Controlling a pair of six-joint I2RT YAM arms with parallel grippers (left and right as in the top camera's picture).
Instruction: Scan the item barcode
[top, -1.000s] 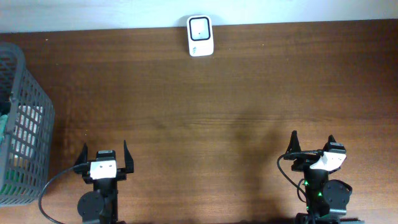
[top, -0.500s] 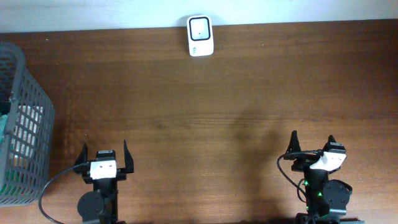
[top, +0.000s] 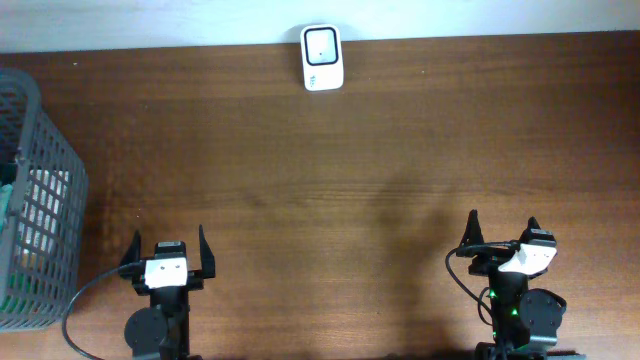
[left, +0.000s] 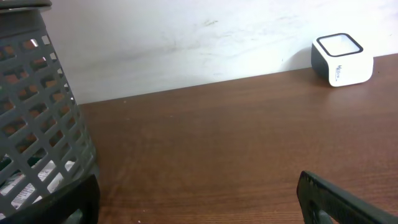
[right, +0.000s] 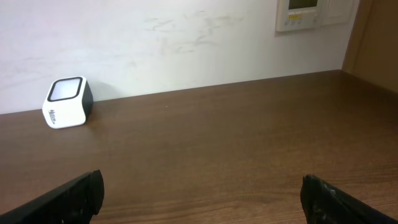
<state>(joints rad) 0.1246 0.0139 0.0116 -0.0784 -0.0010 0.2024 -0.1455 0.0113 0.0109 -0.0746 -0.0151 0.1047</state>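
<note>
Left gripper (top: 168, 234) nearer: basket (top: 60, 230) holding items forward-left of it; right gripper (top: 502, 222) well apart. Both wide open, empty.

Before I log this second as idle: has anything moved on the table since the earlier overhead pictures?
Nothing visibly changed. The left gripper and right gripper stay at the near edge, jaws open and empty; the scanner and the basket are where they were.
</note>
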